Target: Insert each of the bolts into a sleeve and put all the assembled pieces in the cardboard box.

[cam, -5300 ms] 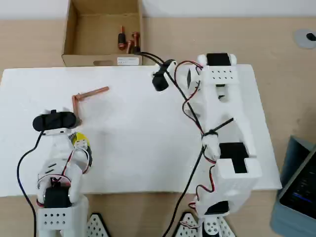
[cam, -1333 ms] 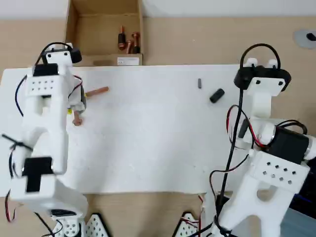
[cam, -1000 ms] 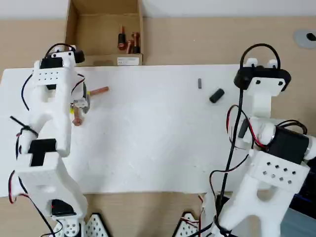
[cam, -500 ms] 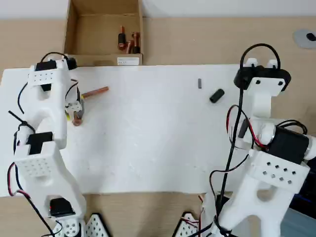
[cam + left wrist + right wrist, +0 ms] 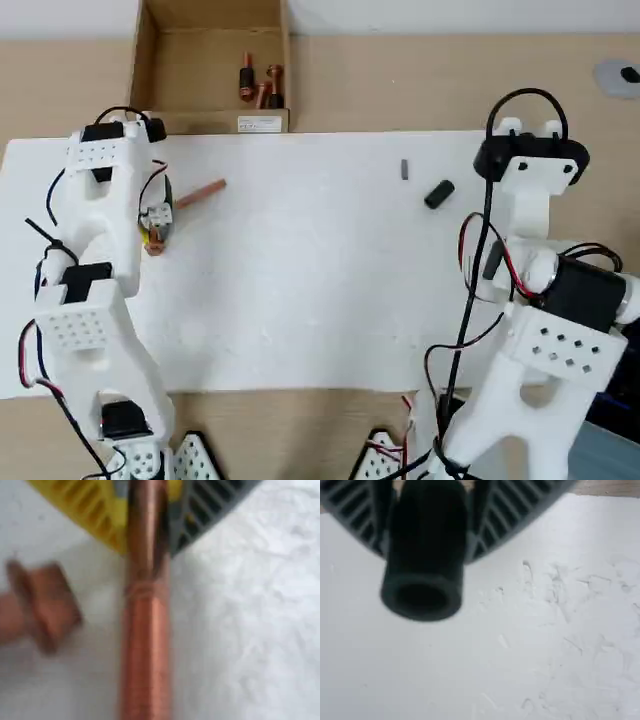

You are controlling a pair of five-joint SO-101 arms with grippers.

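My left gripper (image 5: 160, 215) is shut on a copper bolt (image 5: 200, 191) near the white mat's far left. In the left wrist view the bolt's shaft (image 5: 145, 630) runs out from between the yellow and grey fingers (image 5: 100, 515). A second copper bolt (image 5: 153, 244) lies on the mat right beside it, its head (image 5: 44, 605) close to the held shaft. On the far right, my right gripper (image 5: 427, 525) is shut on a black sleeve (image 5: 422, 550), open end outward, just above the mat (image 5: 438, 193). The cardboard box (image 5: 150, 70) stands behind the mat with assembled pieces (image 5: 260, 84) inside.
A small dark piece (image 5: 404, 169) lies on the mat near the held sleeve. The white mat (image 5: 320, 300) is bare through its middle and front. A grey-blue object (image 5: 625, 420) sits off the mat at the right edge.
The left arm came over the two bolts and its gripper shut on one, swinging its free end slightly. The right arm, holding the sleeve, has stayed still for the last second.
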